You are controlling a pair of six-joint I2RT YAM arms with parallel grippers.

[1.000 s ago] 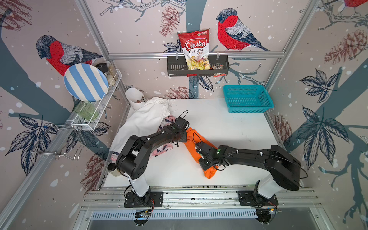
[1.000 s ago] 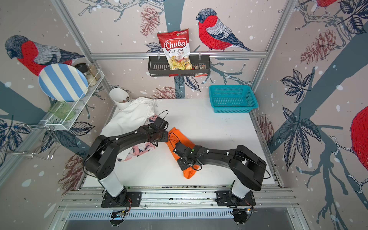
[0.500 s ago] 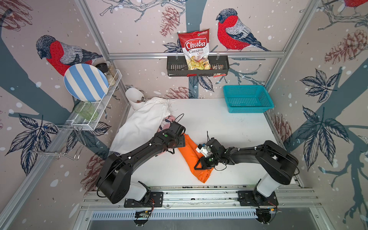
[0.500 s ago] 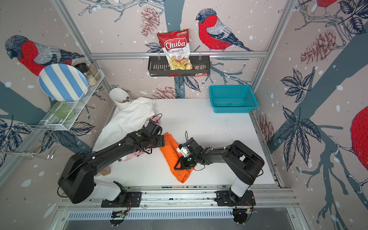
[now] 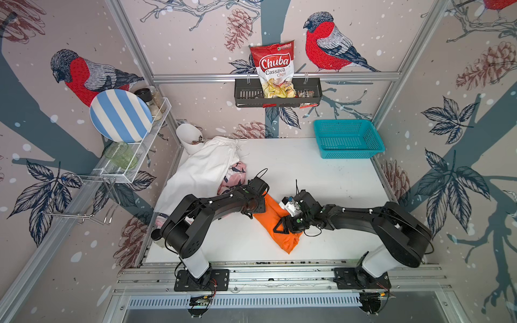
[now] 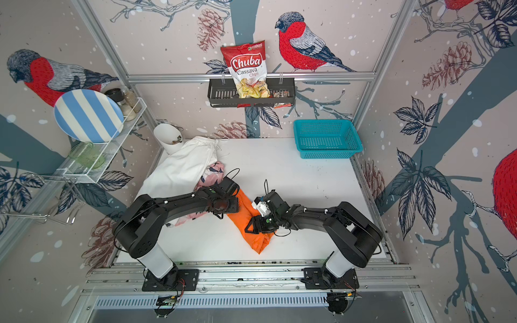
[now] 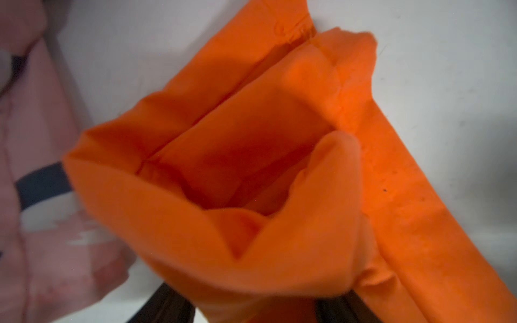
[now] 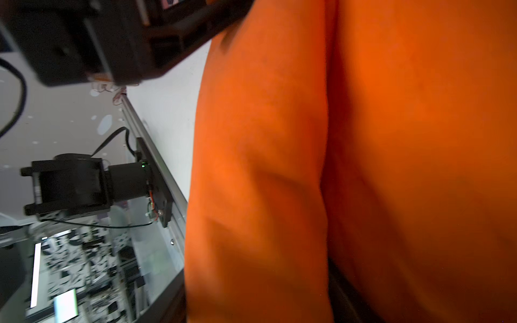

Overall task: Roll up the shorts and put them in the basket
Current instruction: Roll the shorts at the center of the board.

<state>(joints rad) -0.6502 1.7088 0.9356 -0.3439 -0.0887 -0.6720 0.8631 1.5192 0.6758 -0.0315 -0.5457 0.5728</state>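
1. Bird-and-pinecone wallpaper closes in a white table [image 5: 321, 179], seen from above in both top views.
2. The right gripper [image 5: 281, 226] lies low over the middle of the orange shorts [image 5: 285, 242] with its jaws spread wide. The right wrist view is filled with orange cloth, two dark fingers show at its bottom edge, and nothing looks pinched.
3. The left gripper [image 5: 256, 207] sits at the far end of the same shorts, hidden under its own wrist in the top views. In the left wrist view two dark fingers [image 7: 165, 307] stand apart, with a raised, opened fold of orange cloth draped over them. Whether they clamp it I cannot tell.
4. The orange shorts form a long folded strip near the front middle of the table, slanting from the left gripper toward the front edge.
5. The pink shorts [image 5: 235, 174] lie just beside the left arm, partly under it and partly under the white shorts [image 5: 201, 170], which stretch toward the back left corner.
6. A white cup [image 5: 187, 137] stands at that corner, and a teal basket [image 5: 349, 153] sits at the back right, well apart.
7. On the back wall a black rack [image 5: 246, 95] holds a chips bag [image 5: 275, 70]. A wire shelf [image 5: 156, 125] on the left wall carries a striped plate [image 5: 120, 114] and a green glass [image 5: 120, 156].
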